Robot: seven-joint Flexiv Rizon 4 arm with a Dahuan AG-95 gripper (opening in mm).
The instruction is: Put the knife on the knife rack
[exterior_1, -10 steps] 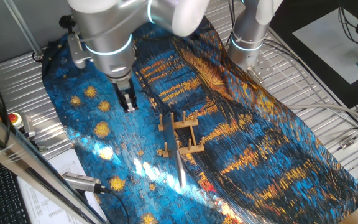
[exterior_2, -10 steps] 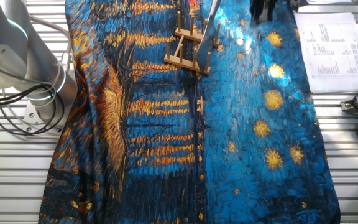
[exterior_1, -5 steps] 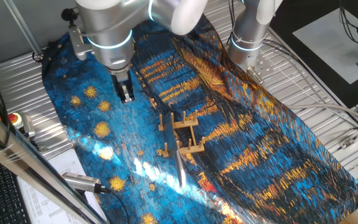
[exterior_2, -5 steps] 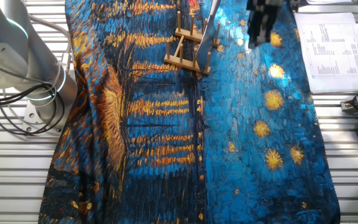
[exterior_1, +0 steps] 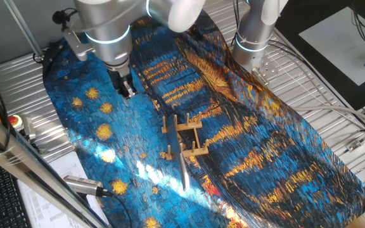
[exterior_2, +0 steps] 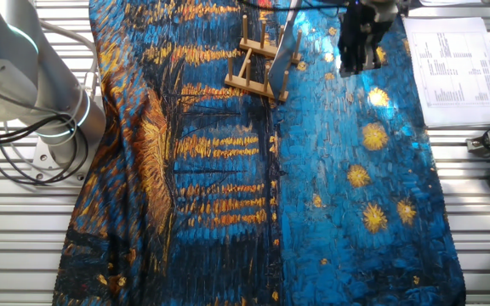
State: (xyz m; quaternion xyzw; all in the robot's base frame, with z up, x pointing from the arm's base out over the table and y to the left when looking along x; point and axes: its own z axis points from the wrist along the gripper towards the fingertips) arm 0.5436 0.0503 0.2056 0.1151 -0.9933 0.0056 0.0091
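Note:
The knife rack is a small tan wooden frame standing on the blue and gold painted cloth. The knife stands on edge in it, its grey blade sticking out past the rack's near end. In the other fixed view the knife stands upright in the knife rack near the top edge. My gripper hangs above the cloth up and left of the rack, apart from it. Its fingers are slightly open with nothing between them. From the other side the gripper hangs right of the rack.
A silver cylinder with a black cable lies at the cloth's near left edge, beside a sheet of paper. A red button sits at far left. A second arm's base stands behind the cloth.
My gripper has moved level away from the rack, up and to the left in one view. The knife and rack have not moved.

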